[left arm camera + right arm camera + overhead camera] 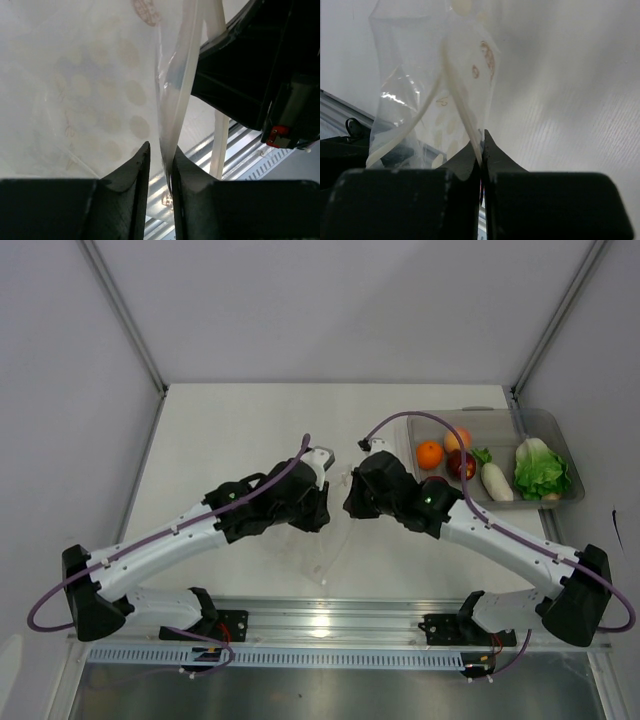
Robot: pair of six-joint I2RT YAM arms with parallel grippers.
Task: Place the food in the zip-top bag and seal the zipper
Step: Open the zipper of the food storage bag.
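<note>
Black fingers of the right end effector [481, 145] are clamped together on one lip of the zip-top bag [415, 85]. The left end effector [160, 159] stands slightly apart, bag film threading loosely between its fingers. I judge this the mouth-opening step. Food [429, 453] lies in the tray [545, 422], beyond the right end effector. Next: pinch left, spread the mouth wide, then fetch.

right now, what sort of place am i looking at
Likely a lab robot test cell: two white-and-black robot arms bolted to a silver aluminium rail, plain white enclosure walls, and plastic toy produce in a clear rigid tray.
</note>
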